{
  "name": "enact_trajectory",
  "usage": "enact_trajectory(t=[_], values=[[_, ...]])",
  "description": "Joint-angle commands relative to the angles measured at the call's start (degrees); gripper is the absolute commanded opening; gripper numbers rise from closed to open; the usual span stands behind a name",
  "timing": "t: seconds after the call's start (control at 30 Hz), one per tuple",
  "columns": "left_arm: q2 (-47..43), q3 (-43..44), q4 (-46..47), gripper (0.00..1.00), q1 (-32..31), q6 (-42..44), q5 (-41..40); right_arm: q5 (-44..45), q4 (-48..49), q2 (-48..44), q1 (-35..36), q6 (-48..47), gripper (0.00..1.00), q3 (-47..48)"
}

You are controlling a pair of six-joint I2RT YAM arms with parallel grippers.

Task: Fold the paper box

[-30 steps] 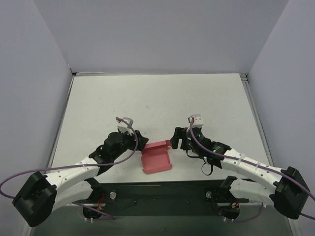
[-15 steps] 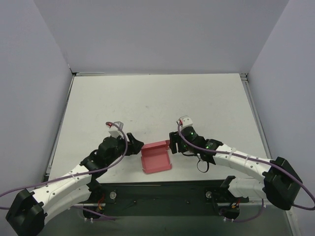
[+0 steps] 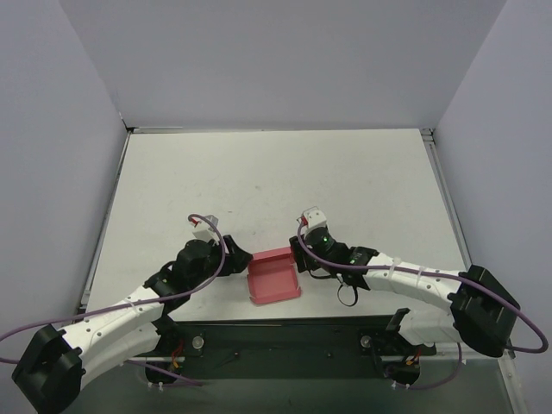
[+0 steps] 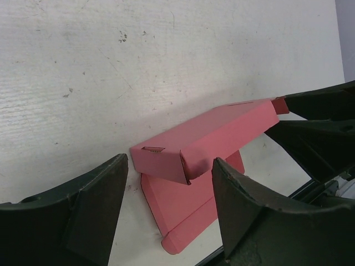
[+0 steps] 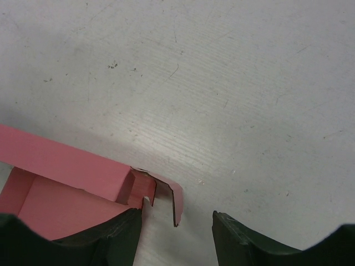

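The pink-red paper box (image 3: 274,276) lies near the table's front edge between my two grippers, its far wall folded up and its base panel flat. In the left wrist view the raised wall (image 4: 211,136) stands over the flat panel (image 4: 186,208). My left gripper (image 3: 237,261) is open at the box's left end, its jaws either side of that end (image 4: 169,221). My right gripper (image 3: 296,254) is open at the box's far right corner. In the right wrist view (image 5: 176,238) a small loose corner flap (image 5: 178,195) stands between its fingers; the left finger (image 5: 100,244) overlaps the box (image 5: 61,166).
A dark base plate (image 3: 285,336) runs along the near edge just in front of the box. White walls (image 3: 52,172) close off the left, right and back of the scuffed white table (image 3: 276,181).
Both grippers have closed in on the box: the left came down to its left end, the right slid left to its far right corner. The box has barely moved.
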Motion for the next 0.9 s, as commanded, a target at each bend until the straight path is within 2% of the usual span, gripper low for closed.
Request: enact_trajectory(t=[0.0, 0.6, 0.87], values=[[0.3, 0.8, 1.5, 0.70, 0.4, -1.6, 1.3, 3.4, 2.7, 0.7, 0.4, -1.3, 0.53, 2.3], [3.1, -2.2, 8.2, 0.59, 0.4, -1.8, 1.7, 6.2, 2.4, 3.8, 2.2, -1.0, 0.32, 4.2], [4.5, -3.9, 11.8, 0.50, 0.5, -0.2, 1.2, 8.5, 1.2, 4.5, 4.9, -0.5, 0.24, 5.8]])
